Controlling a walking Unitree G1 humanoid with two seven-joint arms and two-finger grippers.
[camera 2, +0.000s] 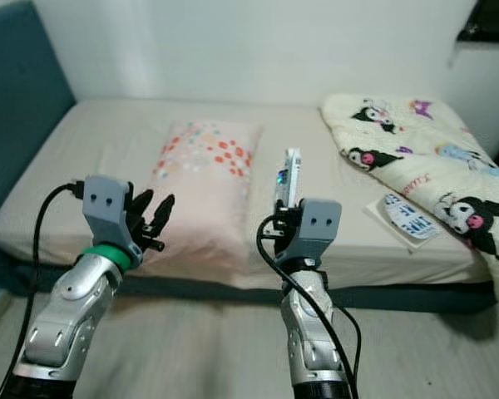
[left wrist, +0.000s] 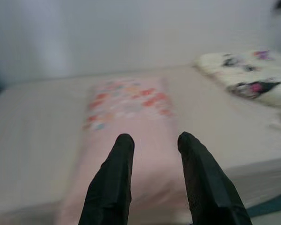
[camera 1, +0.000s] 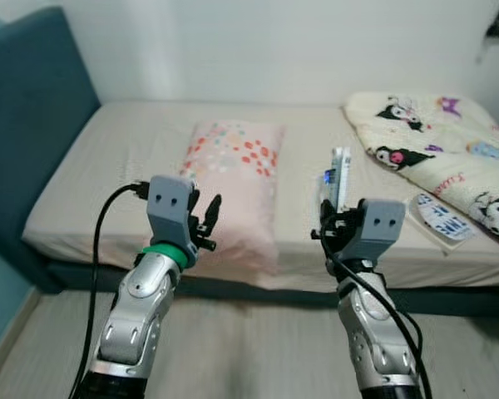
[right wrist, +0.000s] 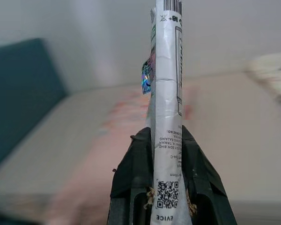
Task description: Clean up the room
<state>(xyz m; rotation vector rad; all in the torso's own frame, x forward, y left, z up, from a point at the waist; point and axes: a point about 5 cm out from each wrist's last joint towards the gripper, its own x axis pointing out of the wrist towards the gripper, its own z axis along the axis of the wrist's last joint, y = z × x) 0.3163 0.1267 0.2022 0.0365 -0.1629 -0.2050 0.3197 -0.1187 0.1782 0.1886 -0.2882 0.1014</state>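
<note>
My right gripper [camera 1: 331,218] is shut on a flat white packet [camera 1: 339,176] with printed text and a QR code, held upright on its edge in front of the bed; the packet [right wrist: 166,98] stands clamped between the black fingers [right wrist: 129,180]. My left gripper [camera 1: 206,218] is open and holds nothing, raised before the pink pillow [camera 1: 233,179] with coloured dots that lies in the middle of the bed. Its two fingers [left wrist: 113,183] stand apart over the pillow [left wrist: 126,122].
The beige bed [camera 1: 116,158] runs along a white wall, with a teal headboard [camera 1: 25,125] on the left. A cream cartoon-print blanket [camera 1: 441,141] lies bunched at the right, with a white and blue packet [camera 1: 443,220] beside it. Pale wooden floor [camera 1: 249,349] lies below.
</note>
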